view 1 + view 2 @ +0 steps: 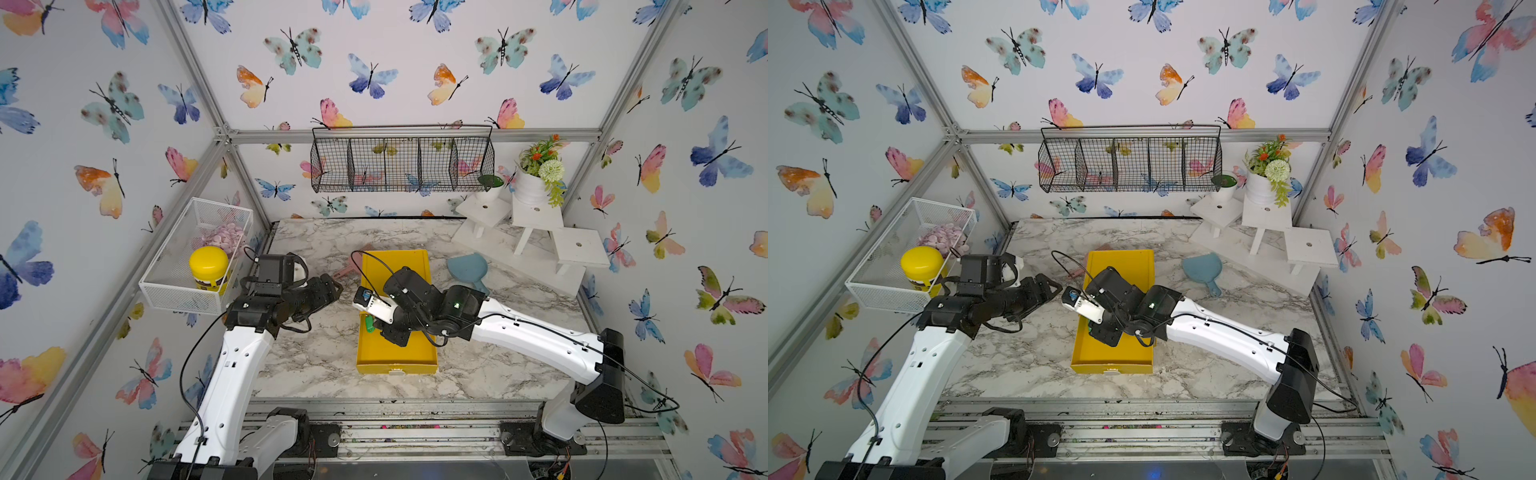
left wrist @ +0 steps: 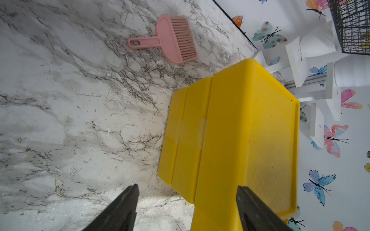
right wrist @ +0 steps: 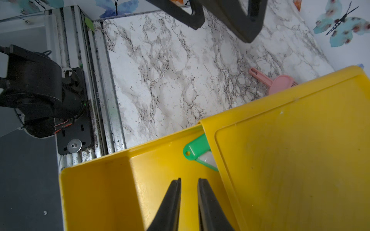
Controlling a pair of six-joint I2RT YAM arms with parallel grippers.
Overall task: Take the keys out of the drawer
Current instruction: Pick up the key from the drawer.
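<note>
A yellow drawer cabinet stands mid-table with its drawer pulled out toward the front. Of the keys, only one green tag with a white label shows. It lies in the drawer, half under the cabinet's top, and appears again as a green speck; its metal key is hidden. My right gripper points down into the drawer just short of that tag, jaws open by a narrow gap with nothing between them. My left gripper hangs wide open and empty beside the cabinet's left side.
A pink brush lies behind and left of the cabinet, a blue dustpan to its right. A white mesh basket with a yellow-lidded jar hangs at the left. White stands with a plant pot fill the back right.
</note>
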